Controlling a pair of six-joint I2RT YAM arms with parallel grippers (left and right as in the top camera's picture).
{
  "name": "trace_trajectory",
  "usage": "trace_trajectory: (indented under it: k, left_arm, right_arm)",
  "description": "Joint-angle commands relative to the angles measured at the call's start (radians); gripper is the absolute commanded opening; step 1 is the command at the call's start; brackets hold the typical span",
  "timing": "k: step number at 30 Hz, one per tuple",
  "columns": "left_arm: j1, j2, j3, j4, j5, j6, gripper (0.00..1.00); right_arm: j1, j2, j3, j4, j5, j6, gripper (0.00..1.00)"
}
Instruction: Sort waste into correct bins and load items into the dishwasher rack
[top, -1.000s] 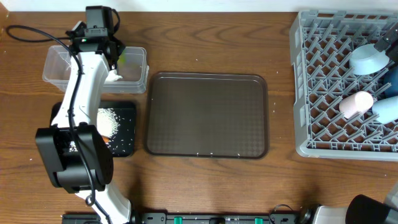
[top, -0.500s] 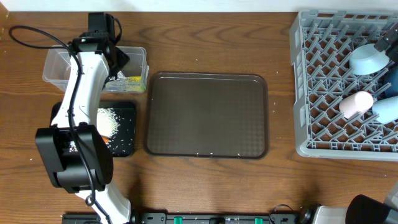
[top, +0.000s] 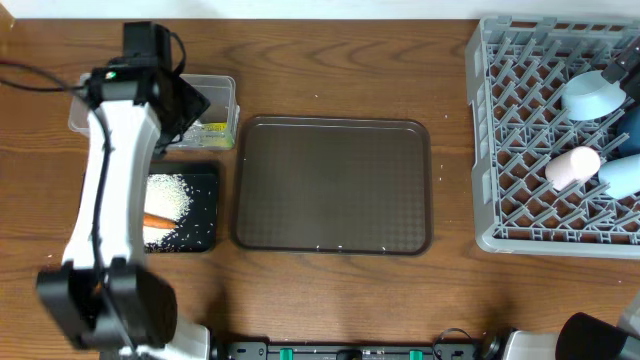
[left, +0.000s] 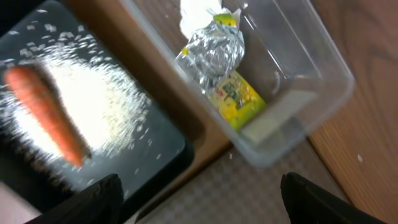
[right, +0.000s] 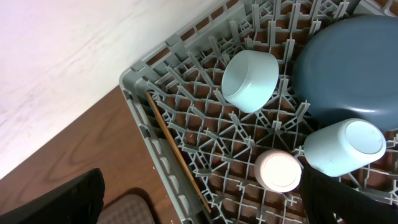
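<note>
Dropped within the last second, the foil wrapper (left: 224, 74) now lies loose in the clear tub (left: 311, 74), and the left arm has pulled up and away from where it stood low over that tub. The wrapper rests near the tub's middle, with the white tissue (left: 198, 11) touching its upper end. Just beside the tub sits the black tray (left: 155, 155), which holds the carrot (left: 43, 112) and the scattered rice (left: 106, 106). Next to both lies the brown serving tray (top: 333, 185), and nothing shows on it.

Well apart, on the right, the rack (right: 134, 93) carries the plate (right: 348, 68), the bowl (right: 250, 79), two cups (right: 280, 171) and the chopsticks (right: 177, 158), which run along its edge.

By my reading the sorting step is not yet finished — the carrot and rice still lie on the black tray, though every dish is in the rack. What comes next looks like a clean withdrawal: the left arm should lift clear without clipping the tub's rim.

The left gripper (left: 199, 202) hangs above the tub's near corner with its fingers spread wide, holding and touching nothing. The right gripper (right: 205, 205) hovers over the rack — also fully spread and empty.
</note>
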Motion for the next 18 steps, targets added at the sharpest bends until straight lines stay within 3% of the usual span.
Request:
trace_trajectory:
  k: [1,5,13,18]
  left_arm:
    - [0.002,-0.053,-0.023,-0.044,0.011,0.017,0.84]
    - [0.002,-0.127,-0.159,-0.02,0.038,0.017,0.84]
    - [0.002,-0.39,-0.564,0.232,0.243,0.018,0.85]
    - [0.002,-0.532,-0.627,0.227,0.333,0.061,0.85]
  right_arm:
    - [0.003,-0.002,-0.002,-0.002,0.009,-0.012,0.99]
    - [0.003,-0.002,-0.002,-0.002,0.009,-0.012,0.99]
    - [0.003,-0.002,-0.002,-0.001,0.009,-0.012,0.99]
    - [0.003,-0.002,-0.002,-0.001,0.009,-0.012,0.99]
